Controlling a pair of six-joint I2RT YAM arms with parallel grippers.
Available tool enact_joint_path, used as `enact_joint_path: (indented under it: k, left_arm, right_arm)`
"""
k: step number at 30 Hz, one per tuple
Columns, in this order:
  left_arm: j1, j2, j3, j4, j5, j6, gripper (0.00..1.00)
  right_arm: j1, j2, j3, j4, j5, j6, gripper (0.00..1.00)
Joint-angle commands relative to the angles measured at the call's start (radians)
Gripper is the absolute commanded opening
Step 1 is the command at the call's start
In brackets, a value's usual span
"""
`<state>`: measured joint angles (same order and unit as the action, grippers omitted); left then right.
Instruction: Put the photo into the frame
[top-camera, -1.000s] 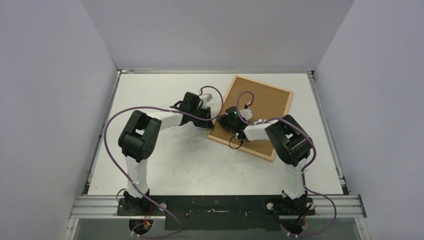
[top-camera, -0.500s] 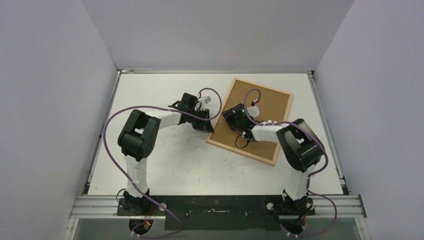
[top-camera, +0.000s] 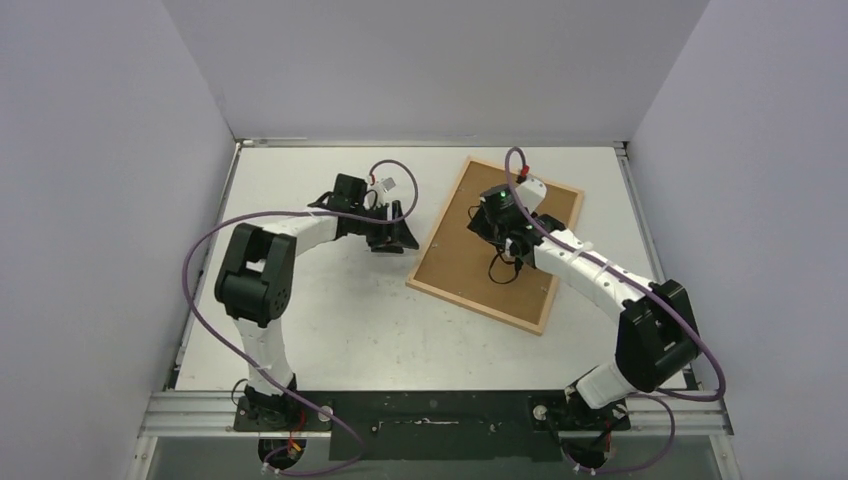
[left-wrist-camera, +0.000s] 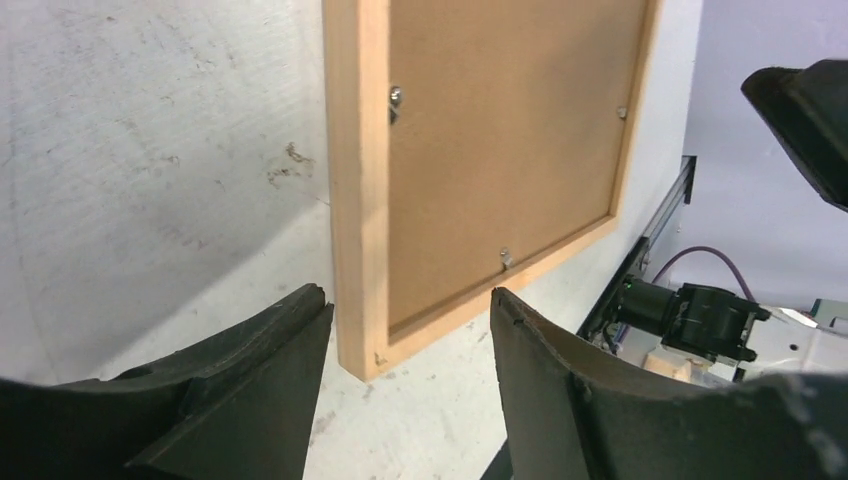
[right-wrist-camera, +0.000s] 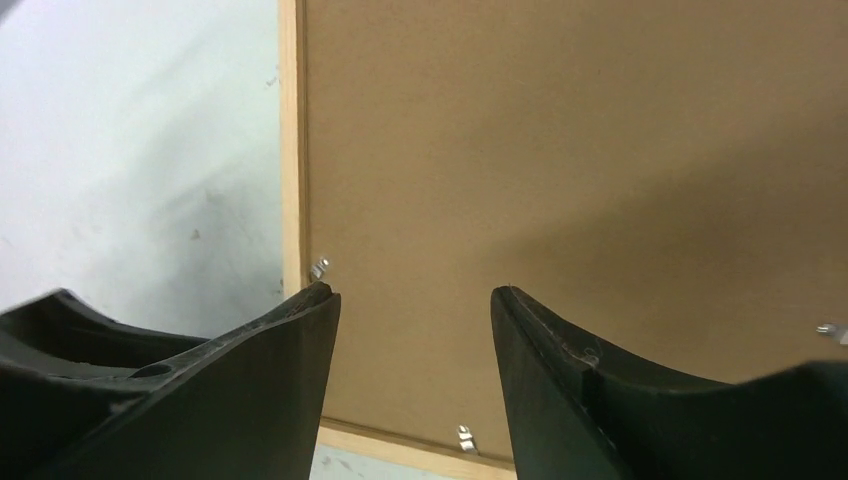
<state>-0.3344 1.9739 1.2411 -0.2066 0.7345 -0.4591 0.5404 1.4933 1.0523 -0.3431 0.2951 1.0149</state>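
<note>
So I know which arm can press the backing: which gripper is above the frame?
The right gripper, open over the brown backing inside the frame. The left gripper, also open, is off the frame's left corner, above the table.

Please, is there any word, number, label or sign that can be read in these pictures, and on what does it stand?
None can be read in any view. The frame and its brown backing board are plain, and nothing else bears text.
</note>
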Motion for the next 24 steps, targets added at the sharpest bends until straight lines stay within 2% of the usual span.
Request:
enact_joint_path:
  k: [1, 3, 9, 14, 17, 19, 21, 24]
  left_arm:
    - [0.048, -0.170, -0.027, 0.008, -0.037, -0.031, 0.58]
    - [0.086, -0.212, -0.052, -0.024, -0.111, -0.049, 0.58]
    - [0.179, -0.354, -0.151, -0.099, -0.275, -0.076, 0.59]
    - [0.255, -0.429, -0.224, -0.123, -0.279, -0.097, 0.60]
    - [0.277, -0.450, -0.242, -0.148, -0.283, -0.078, 0.64]
    - [0.281, -0.458, -0.247, -0.159, -0.292, -0.066, 0.75]
    - [0.281, -0.469, -0.256, -0.155, -0.302, -0.062, 0.95]
    - [0.281, -0.472, -0.264, -0.148, -0.303, -0.054, 0.97]
  right_arm:
    - [0.080, 0.067, 0.212, -0.338, 0.096, -0.180, 0.59]
    - [0.115, 0.138, 0.307, -0.406, 0.115, -0.163, 0.60]
    - [0.144, 0.402, 0.594, -0.455, 0.132, -0.183, 0.61]
    - [0.165, 0.561, 0.764, -0.406, 0.137, -0.269, 0.62]
    - [0.168, 0.647, 0.844, -0.408, 0.141, -0.299, 0.63]
    - [0.170, 0.710, 0.897, -0.439, 0.147, -0.305, 0.63]
    - [0.175, 0.756, 0.924, -0.453, 0.153, -0.313, 0.61]
    - [0.181, 0.785, 0.927, -0.424, 0.152, -0.327, 0.60]
